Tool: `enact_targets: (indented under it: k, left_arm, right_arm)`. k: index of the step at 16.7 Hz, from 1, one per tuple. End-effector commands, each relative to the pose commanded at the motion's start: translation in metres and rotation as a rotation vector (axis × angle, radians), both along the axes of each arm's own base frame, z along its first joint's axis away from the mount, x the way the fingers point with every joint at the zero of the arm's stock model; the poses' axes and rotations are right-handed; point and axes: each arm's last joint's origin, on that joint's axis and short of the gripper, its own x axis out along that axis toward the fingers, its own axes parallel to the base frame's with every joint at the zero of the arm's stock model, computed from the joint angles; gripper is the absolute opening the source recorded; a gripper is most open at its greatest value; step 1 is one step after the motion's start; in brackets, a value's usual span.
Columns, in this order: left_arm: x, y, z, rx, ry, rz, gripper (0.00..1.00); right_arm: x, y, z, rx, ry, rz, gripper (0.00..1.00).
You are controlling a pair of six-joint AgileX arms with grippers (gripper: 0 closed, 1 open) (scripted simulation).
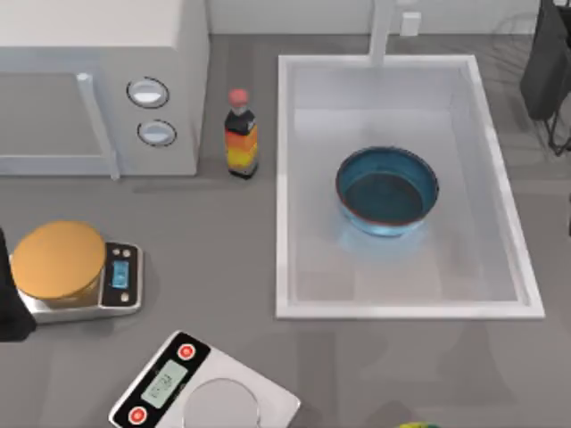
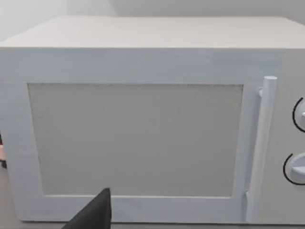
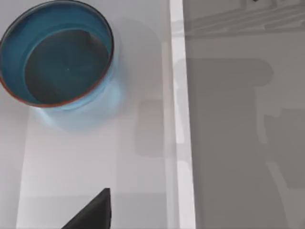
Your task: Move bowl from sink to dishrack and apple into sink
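The round glossy blue bowl with a thin reddish-brown rim (image 1: pixel 387 191) stands upright on the floor of the large white rectangular sink (image 1: pixel 287 187), a little right of the middle of the basin and apart from all its walls. In the right wrist view the same bowl (image 3: pixel 57 59) sits inside the basin, well apart from the raised white rim (image 3: pixel 178 119), with the grey table (image 3: pixel 238 143) beyond that rim. The white faucet post (image 1: pixel 384 31) rises at the far side of the sink.

At the far right edge of the top view a few thin dark grey wires of the dishrack (image 1: pixel 510 53) show, partly behind the dark body of the right arm (image 1: pixel 546 62). For the right pincer one cannot tell if the fingers are apart or together.

The left arm (image 1: pixel 11 308) is a dark shape at the left edge of the table, and for its pincer one cannot tell the state either. Its wrist camera faces the door of a white microwave oven (image 2: pixel 136 138).

Left of the sink stands a small dark bottle with a red cap (image 1: pixel 240 135). Nearer, a kitchen scale carries a flat orange disc (image 1: pixel 59 259), and a second silver scale (image 1: pixel 201 392) lies at the near edge.
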Motion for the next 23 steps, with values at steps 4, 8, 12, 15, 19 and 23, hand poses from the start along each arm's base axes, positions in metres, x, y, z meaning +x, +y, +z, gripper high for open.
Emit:
enact_targets:
  k: [4, 8, 12, 15, 19, 23]
  left_arm:
    - [0.0, 0.0, 0.0, 0.0, 0.0, 0.0, 1.0]
    - [0.0, 0.0, 0.0, 0.0, 0.0, 0.0, 1.0]
    - [0.0, 0.0, 0.0, 0.0, 0.0, 0.0, 1.0]
    - [0.0, 0.0, 0.0, 0.0, 0.0, 0.0, 1.0]
    - [0.0, 0.0, 0.0, 0.0, 0.0, 0.0, 1.0]
    - [0.0, 0.0, 0.0, 0.0, 0.0, 0.0, 1.0]
  right_arm:
    - [0.072, 0.034, -0.005, -0.041, 0.307, -0.001, 1.0]
    - [0.141, 0.081, -0.033, -0.106, 0.545, -0.002, 1.0]
    - [0.195, 0.133, -0.07, -0.158, 0.664, 0.001, 1.0]
    - [0.223, 0.17, -0.09, -0.166, 0.674, 0.01, 1.0]
    - [0.243, 0.209, -0.101, -0.139, 0.618, 0.029, 1.0]
    - [0.25, 0.231, -0.1, -0.105, 0.558, 0.045, 1.0]
